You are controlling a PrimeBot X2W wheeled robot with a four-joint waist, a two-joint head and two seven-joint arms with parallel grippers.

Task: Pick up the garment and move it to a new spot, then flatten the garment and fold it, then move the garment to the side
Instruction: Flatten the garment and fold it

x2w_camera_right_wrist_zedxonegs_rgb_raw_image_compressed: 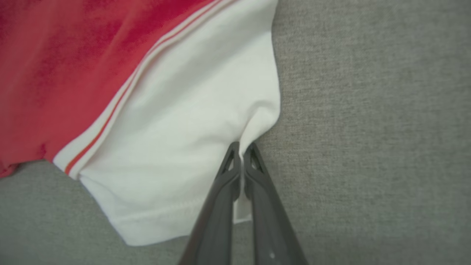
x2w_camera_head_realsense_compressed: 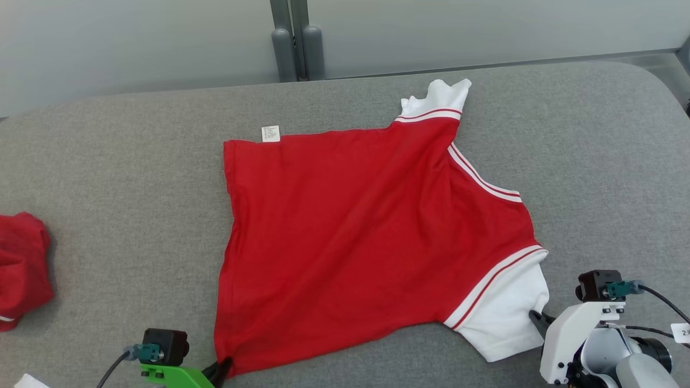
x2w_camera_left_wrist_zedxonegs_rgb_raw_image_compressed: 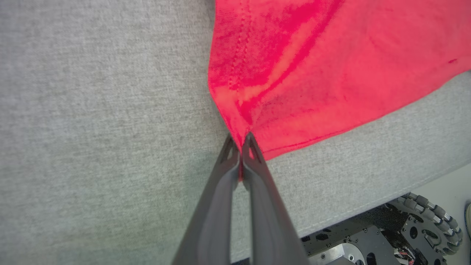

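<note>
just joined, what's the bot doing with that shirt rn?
Both grippers are pinching the garment, a red shirt with white sleeves, which lies spread mostly flat on the grey table. The left gripper is shut on the near red hem corner; the right gripper is shut on the edge of the near white sleeve. No fold is made yet. A second red garment sits bunched at the table's left edge, untouched.
</note>
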